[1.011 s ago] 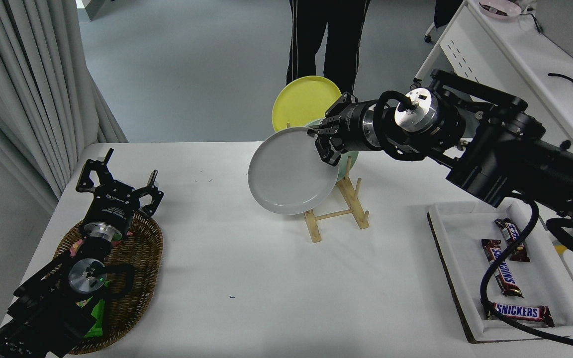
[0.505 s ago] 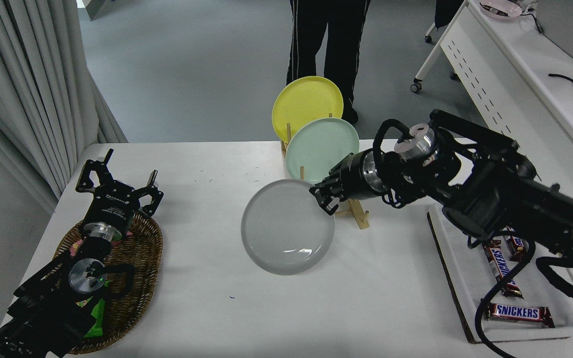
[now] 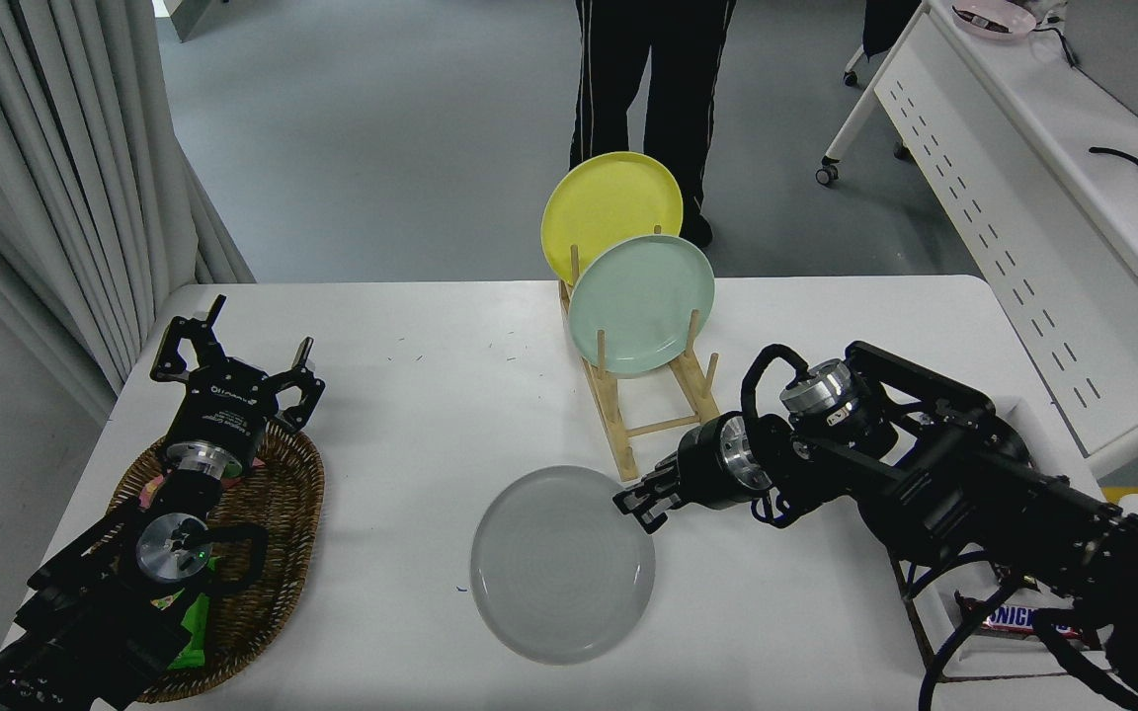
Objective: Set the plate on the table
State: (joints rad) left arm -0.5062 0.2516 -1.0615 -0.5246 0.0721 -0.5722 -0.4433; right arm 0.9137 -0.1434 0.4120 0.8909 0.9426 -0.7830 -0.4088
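The light grey plate [image 3: 562,563] lies low over the white table [image 3: 411,395], front of centre, nearly flat; I cannot tell whether it rests fully on the surface. My right gripper [image 3: 638,506] comes in from the right and is shut on the plate's upper right rim. My left gripper [image 3: 233,367] is parked open at the lower left, above a wicker basket.
A wooden rack [image 3: 668,390] behind the plate holds a mint green plate [image 3: 640,301] and a yellow plate [image 3: 611,212] upright. The wicker basket [image 3: 278,553] holds packets. A tray with a Snickers bar [image 3: 1023,617] sits under my right arm. A person [image 3: 653,79] stands at the far side. A white desk [image 3: 1023,148] stands at the right.
My right gripper has carried the grey plate out of the rack, down and toward the table's front, tilting it from upright to nearly flat.
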